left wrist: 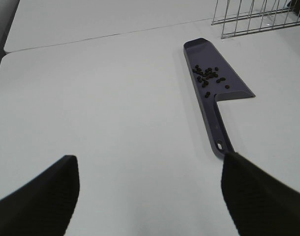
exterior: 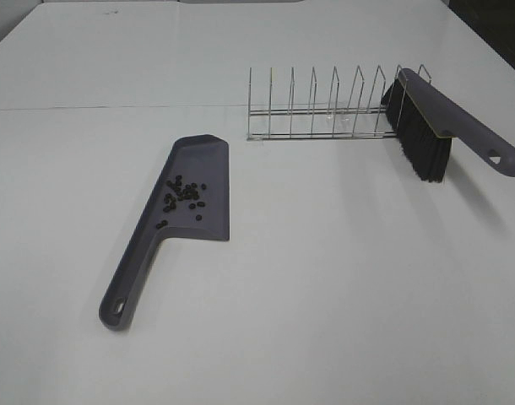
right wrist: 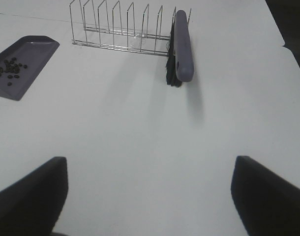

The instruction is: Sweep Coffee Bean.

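Several small dark coffee beans [exterior: 181, 194] lie clustered on the blade of a grey dustpan [exterior: 208, 173] left of centre, its handle [exterior: 131, 283] pointing toward the front. The beans [left wrist: 208, 76] and dustpan [left wrist: 233, 86] also show in the left wrist view, and again as beans [right wrist: 9, 68] on the dustpan [right wrist: 29, 59] in the right wrist view. A grey brush with black bristles [exterior: 443, 126] leans in the last slot of a wire rack [exterior: 325, 105]; it shows as the brush [right wrist: 182, 46] in the right wrist view. My left gripper [left wrist: 150, 196] and right gripper [right wrist: 150, 196] hang open, empty, well back from both.
The white table [exterior: 342, 278] has a seam [exterior: 114, 108] running across it behind the dustpan. The wire rack [right wrist: 120, 29] has several empty slots. A dark area lies past the table's far right edge [exterior: 494, 25].
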`<state>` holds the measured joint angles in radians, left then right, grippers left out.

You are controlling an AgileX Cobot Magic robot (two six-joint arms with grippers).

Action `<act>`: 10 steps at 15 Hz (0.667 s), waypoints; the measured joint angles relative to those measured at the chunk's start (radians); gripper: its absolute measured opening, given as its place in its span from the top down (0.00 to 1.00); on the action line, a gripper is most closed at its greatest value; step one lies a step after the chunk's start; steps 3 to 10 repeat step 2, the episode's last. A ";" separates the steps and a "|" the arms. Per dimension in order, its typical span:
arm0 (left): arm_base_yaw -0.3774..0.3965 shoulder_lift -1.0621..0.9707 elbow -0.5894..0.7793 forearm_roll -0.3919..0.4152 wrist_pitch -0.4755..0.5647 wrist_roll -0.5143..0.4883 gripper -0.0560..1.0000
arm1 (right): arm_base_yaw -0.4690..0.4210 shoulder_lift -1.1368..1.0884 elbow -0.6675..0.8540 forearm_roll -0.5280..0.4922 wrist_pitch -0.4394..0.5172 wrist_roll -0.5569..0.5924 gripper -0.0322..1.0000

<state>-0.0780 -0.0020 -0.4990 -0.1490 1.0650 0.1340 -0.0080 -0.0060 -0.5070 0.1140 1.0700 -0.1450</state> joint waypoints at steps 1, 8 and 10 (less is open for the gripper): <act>0.000 0.000 0.000 0.000 0.000 0.000 0.26 | 0.000 0.000 0.000 0.002 0.000 0.000 0.23; 0.000 0.000 0.000 0.000 0.000 0.000 0.26 | 0.000 0.000 0.000 0.005 0.000 0.000 0.23; 0.000 0.000 0.000 0.000 0.000 0.000 0.26 | 0.000 0.000 0.000 0.005 0.000 0.000 0.23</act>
